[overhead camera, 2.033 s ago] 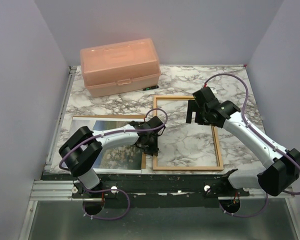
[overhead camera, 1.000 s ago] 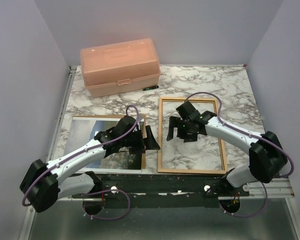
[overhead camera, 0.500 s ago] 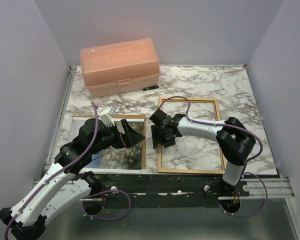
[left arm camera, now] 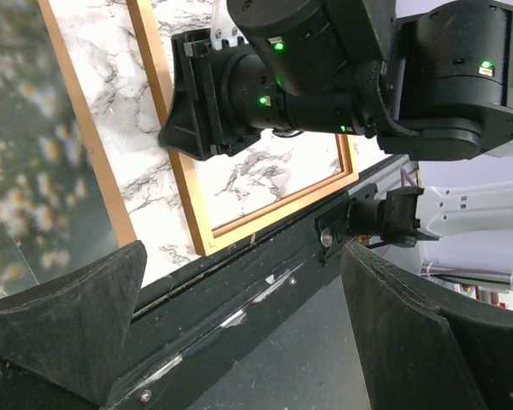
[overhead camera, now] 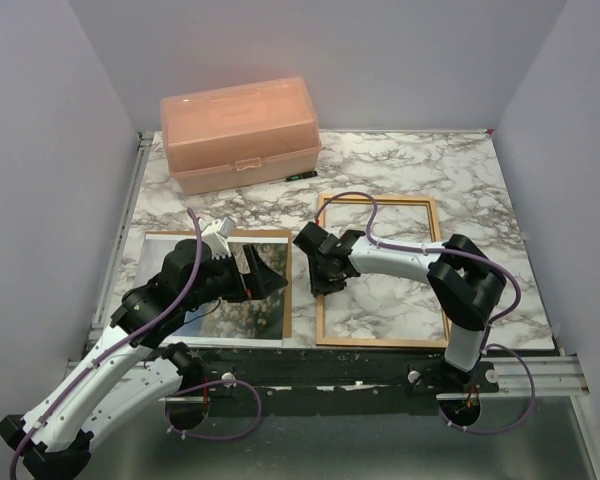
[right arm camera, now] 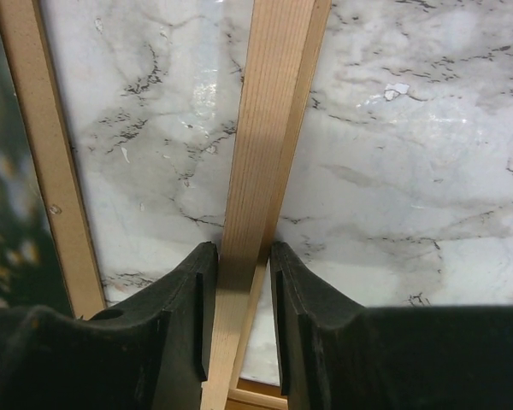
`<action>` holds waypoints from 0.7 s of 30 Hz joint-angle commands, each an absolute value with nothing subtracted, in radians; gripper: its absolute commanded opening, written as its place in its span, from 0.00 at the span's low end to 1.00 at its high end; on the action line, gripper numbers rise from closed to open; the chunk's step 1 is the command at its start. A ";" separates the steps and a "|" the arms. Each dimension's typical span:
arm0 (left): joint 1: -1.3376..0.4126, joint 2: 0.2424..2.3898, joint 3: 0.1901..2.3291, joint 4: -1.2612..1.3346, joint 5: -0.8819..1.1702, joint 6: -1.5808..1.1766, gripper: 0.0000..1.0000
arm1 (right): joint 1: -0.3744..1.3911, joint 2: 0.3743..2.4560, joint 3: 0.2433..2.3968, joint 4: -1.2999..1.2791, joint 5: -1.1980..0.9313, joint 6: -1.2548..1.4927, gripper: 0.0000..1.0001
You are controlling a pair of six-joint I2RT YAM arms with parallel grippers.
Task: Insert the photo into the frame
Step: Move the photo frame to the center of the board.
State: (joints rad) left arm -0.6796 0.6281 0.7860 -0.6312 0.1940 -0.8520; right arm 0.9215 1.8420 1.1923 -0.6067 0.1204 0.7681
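The left arm [overhead camera: 130,365] is raised from its base and bent at the elbow. The left pincer [overhead camera: 268,272] is held wide open, its fingers [left arm camera: 64,329] spread far apart with nothing between them. The right arm [overhead camera: 400,262] is folded back sharply at the elbow, with the forearm laid low. The right pincer [overhead camera: 320,282] is placed near the left pincer's tips and pointed down. Its fingers [right arm camera: 184,316] are pressed against either side of one rail of the frame [right arm camera: 265,128].

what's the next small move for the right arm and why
Probably tighten the right gripper: its fingers straddle the frame's left rail, seemingly just touching both sides, and the frame lies flat on the table, with the photo outside it to the left.
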 commanded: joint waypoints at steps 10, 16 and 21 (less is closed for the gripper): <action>-0.672 0.620 0.745 -0.653 0.184 -0.856 0.99 | 0.928 1.817 1.119 -0.729 0.284 0.776 0.33; -0.672 0.614 0.732 -0.650 0.186 -0.863 0.98 | 0.923 1.826 1.115 -0.707 0.278 0.796 0.32; -0.672 0.613 0.702 -0.628 0.205 -0.882 0.99 | 0.895 1.860 1.148 -0.710 0.281 0.787 0.31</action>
